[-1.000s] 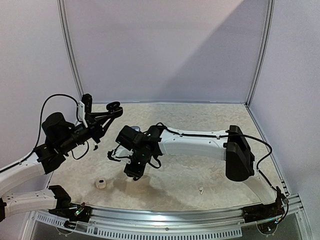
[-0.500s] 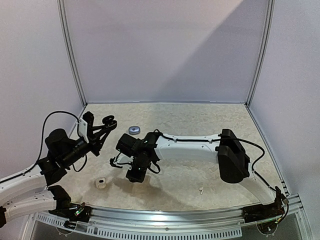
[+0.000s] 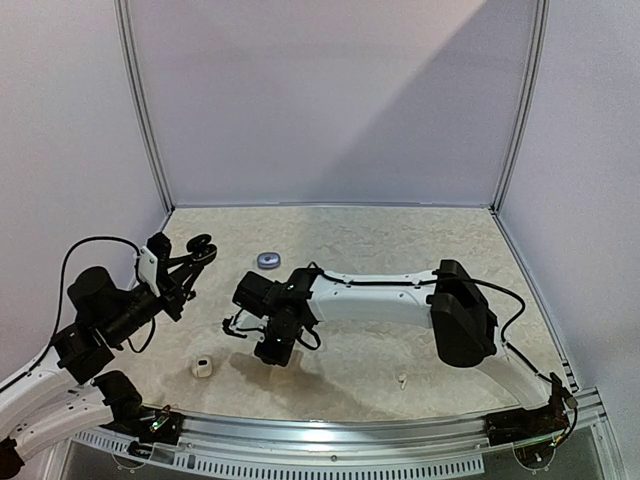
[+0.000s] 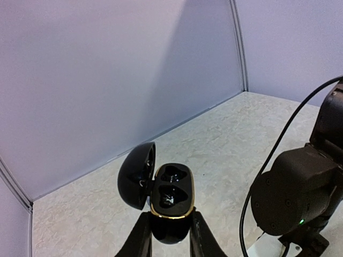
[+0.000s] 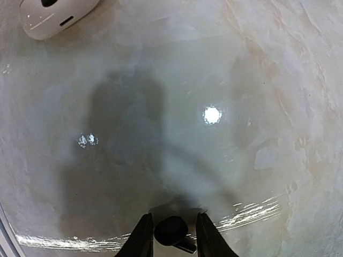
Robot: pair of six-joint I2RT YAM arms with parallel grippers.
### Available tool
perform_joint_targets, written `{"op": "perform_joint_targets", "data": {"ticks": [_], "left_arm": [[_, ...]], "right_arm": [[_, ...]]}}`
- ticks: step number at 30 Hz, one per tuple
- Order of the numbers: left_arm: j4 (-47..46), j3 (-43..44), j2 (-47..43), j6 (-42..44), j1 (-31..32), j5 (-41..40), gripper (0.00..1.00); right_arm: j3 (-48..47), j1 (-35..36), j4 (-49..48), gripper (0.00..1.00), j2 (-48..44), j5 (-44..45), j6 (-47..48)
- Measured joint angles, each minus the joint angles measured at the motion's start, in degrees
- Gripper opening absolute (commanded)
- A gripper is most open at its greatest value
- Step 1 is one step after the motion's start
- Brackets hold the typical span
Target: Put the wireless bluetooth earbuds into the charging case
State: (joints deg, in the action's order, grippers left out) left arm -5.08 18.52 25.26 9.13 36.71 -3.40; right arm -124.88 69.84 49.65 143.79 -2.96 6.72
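Note:
My left gripper (image 4: 169, 235) is shut on a black charging case (image 4: 170, 198) with a gold rim. Its lid (image 4: 136, 174) stands open to the left, and both wells look dark. In the top view this gripper (image 3: 192, 256) is raised at the left with the case (image 3: 201, 246). My right gripper (image 3: 270, 350) points down, close over the table's middle. In the right wrist view its fingers close around a black earbud (image 5: 170, 231) with a short stem. A tiny white earbud (image 3: 402, 380) lies near the front edge.
A small white case (image 3: 203, 367) sits front left and also shows in the right wrist view (image 5: 56, 19). A silvery-grey pebble-like case (image 3: 268, 259) lies behind the right gripper. Walls enclose the marbled table (image 3: 420, 250).
My left arm has drawn back to the left and lower with the open case. My right gripper has moved down toward the table.

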Motion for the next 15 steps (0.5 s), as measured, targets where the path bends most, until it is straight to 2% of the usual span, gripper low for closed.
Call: {"op": "perform_joint_targets", "data": {"ticks": [13, 15], "left_arm": [[1.9, 0.0, -0.22, -0.31, 0.07, -0.22, 0.0], [1.07, 0.0, 0.15, 0.37, 0.09, -0.22, 0.0]], "right_arm": [[-0.48, 0.0, 0.76, 0.0, 0.02, 0.59, -3.17], [-0.48, -0.17, 0.79, 0.0, -0.02, 0.44, -5.33]]}}
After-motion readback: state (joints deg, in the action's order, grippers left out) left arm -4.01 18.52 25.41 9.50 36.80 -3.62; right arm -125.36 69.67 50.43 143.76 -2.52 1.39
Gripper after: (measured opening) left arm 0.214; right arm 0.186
